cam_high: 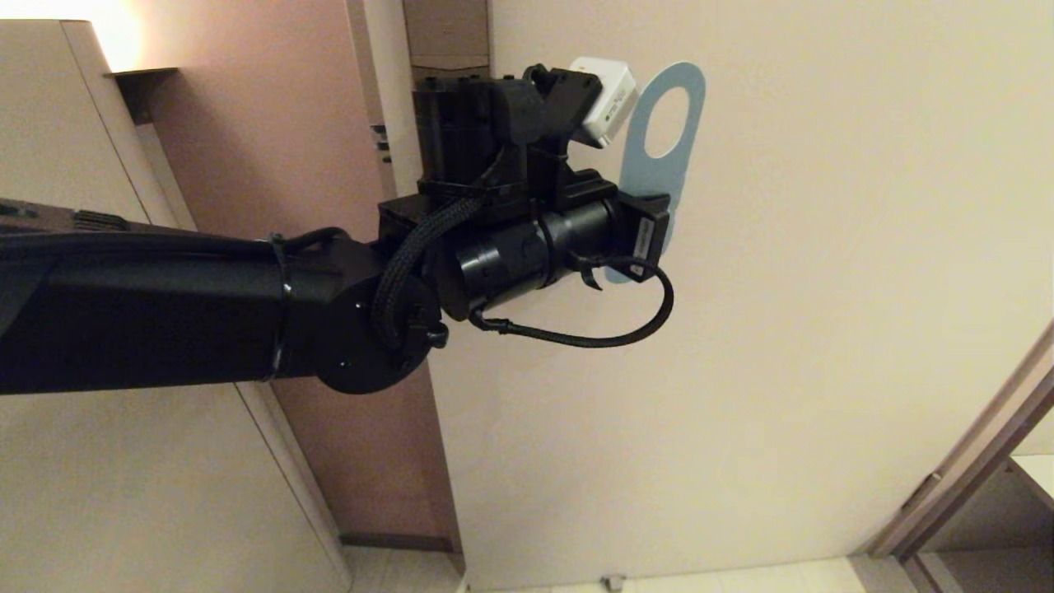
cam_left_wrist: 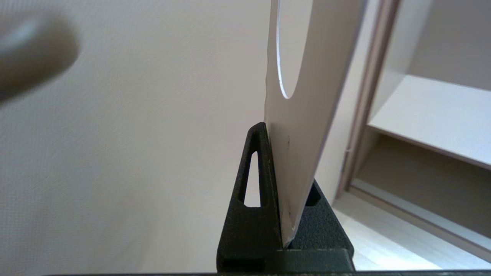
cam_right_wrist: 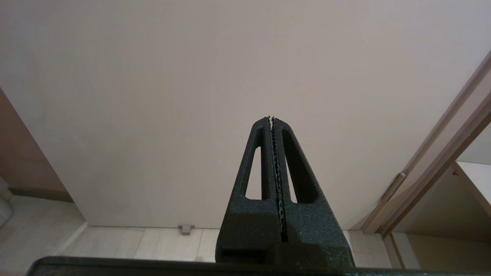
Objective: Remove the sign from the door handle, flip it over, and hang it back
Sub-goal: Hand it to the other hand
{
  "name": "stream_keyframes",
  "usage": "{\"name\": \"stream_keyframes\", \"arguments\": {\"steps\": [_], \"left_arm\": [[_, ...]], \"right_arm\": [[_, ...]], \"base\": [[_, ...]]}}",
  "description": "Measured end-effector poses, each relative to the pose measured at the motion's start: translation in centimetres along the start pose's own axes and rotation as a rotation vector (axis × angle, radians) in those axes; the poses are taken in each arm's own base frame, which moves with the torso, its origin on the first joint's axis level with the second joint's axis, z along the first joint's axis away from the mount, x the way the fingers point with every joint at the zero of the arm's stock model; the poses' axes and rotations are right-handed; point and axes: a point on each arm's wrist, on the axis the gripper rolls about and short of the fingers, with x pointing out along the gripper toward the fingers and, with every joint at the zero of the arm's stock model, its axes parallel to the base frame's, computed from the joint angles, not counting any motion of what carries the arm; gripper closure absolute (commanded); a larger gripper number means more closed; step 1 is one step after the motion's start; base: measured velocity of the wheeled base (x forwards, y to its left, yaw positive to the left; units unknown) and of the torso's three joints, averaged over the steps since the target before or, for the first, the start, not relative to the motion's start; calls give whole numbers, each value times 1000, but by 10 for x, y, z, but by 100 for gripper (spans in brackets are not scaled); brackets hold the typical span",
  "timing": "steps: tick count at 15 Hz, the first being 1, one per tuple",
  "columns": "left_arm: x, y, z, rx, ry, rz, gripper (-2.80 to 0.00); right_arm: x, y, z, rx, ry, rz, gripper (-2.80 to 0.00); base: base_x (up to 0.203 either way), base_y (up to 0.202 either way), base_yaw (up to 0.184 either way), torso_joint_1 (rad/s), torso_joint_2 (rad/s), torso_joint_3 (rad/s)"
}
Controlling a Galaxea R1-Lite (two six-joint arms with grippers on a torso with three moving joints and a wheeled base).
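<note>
The sign (cam_high: 659, 177) stands upright in front of the pale door, its light-blue face towards the head camera and its oval hole at the upper end. My left gripper (cam_high: 646, 239) is shut on the sign's lower end. The left wrist view shows the off-white face of the sign (cam_left_wrist: 303, 126) clamped in the left gripper (cam_left_wrist: 274, 134), one black finger (cam_left_wrist: 255, 180) pressed flat against it. A blurred brown rounded shape at the edge of that view looks like the door handle (cam_left_wrist: 30, 53), apart from the sign. The right gripper (cam_right_wrist: 271, 119) is shut and empty, low before the door.
The pale door (cam_high: 782, 329) fills the view ahead. Its frame (cam_high: 972, 461) runs down the right side, with a shelf recess (cam_left_wrist: 429, 115) beyond it. A small doorstop (cam_high: 611, 582) sits on the floor at the door's foot. A pinkish wall and cabinet panels (cam_high: 272, 165) stand on the left.
</note>
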Motion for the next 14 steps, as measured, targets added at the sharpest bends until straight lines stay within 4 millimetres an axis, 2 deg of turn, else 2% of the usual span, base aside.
{"name": "stream_keyframes", "arguments": {"steps": [4, 10, 14], "left_arm": [[-20, -7, 7, -11, 3, -96, 0], [-74, -14, 13, -100, 24, -309, 0], [-110, -13, 6, -155, 65, -386, 0]], "right_arm": [[0, 0, 0, 0, 0, 0, 0], [0, 0, 0, 0, 0, 0, 0], [0, 0, 0, 0, 0, 0, 0]], "base": [[0, 0, 0, 0, 0, 0], [0, 0, 0, 0, 0, 0], [0, 0, 0, 0, 0, 0]]}}
